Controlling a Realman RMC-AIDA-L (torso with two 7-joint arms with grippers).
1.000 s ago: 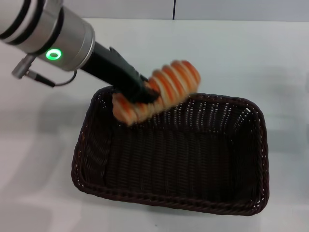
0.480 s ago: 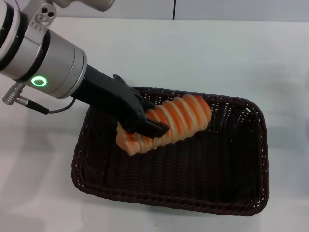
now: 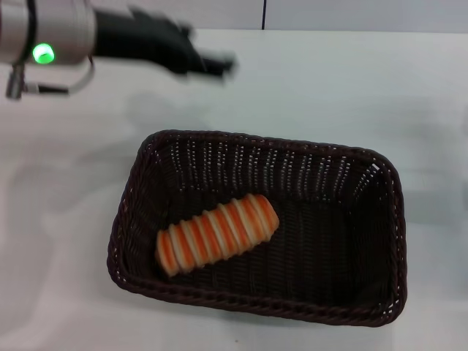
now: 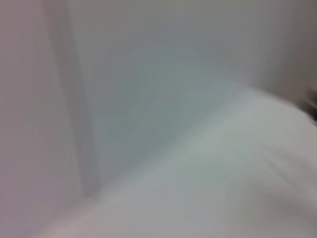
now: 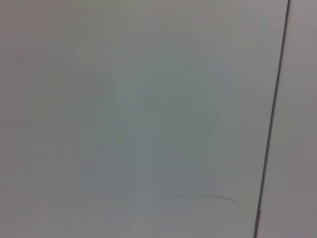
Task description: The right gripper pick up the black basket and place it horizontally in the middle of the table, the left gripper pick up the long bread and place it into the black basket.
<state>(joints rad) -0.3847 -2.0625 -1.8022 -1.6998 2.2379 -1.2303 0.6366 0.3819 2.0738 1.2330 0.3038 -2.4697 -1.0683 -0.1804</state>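
The long bread [image 3: 217,233] lies inside the black basket [image 3: 259,303] mid-table [image 3: 365,88], so placing looks done; the left end effector [image 3: 212,64], empty but grip state untellable, need only park near the far-left corner.

1. A pale grey wall [image 3: 351,14] stands beyond the left gripper's [image 3: 218,66] jaws.
2. A dark vertical seam [image 3: 263,13] splits that wall, slightly right of the jaws.
3. The right wrist view shows a thin dark line [image 5: 277,99] on a pale surface.
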